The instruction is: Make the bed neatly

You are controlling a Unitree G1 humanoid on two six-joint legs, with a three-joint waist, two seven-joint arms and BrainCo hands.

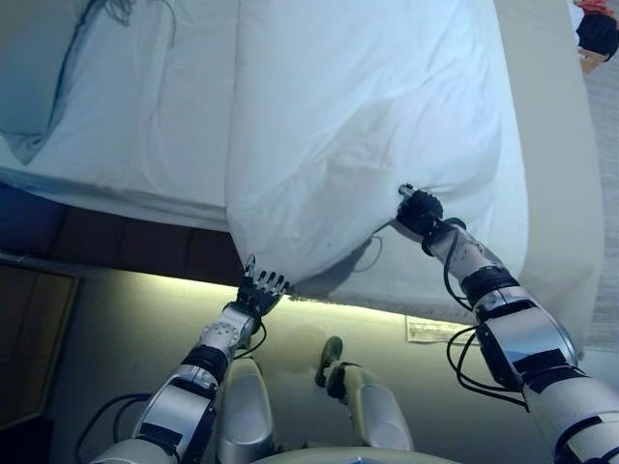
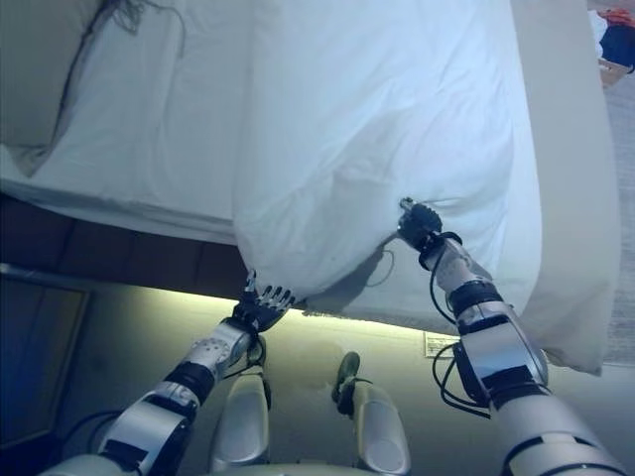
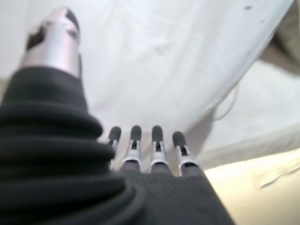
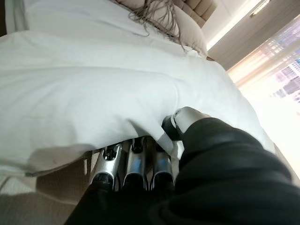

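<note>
A white duvet (image 1: 358,126) lies on the bed, and its near corner hangs over the bed's edge. My right hand (image 1: 421,211) is shut on the duvet's near edge. In the right wrist view the fingers (image 4: 133,161) curl under the cloth (image 4: 93,103) and the thumb lies on top. My left hand (image 1: 259,290) is open just below the hanging corner, its straight fingertips at the cloth's lower edge. The left wrist view shows the straight fingers (image 3: 157,140) with the duvet (image 3: 164,61) past them. The white sheet (image 1: 145,116) is bare to the left of the duvet.
A pillow (image 1: 39,87) with a dark tassel lies at the bed's far left. A beige cover (image 1: 551,145) runs down the bed's right side. The dark bed base (image 1: 116,242) shows below the mattress. A paper label (image 1: 430,329) lies on the lit floor. A basket of clothes is at the far right.
</note>
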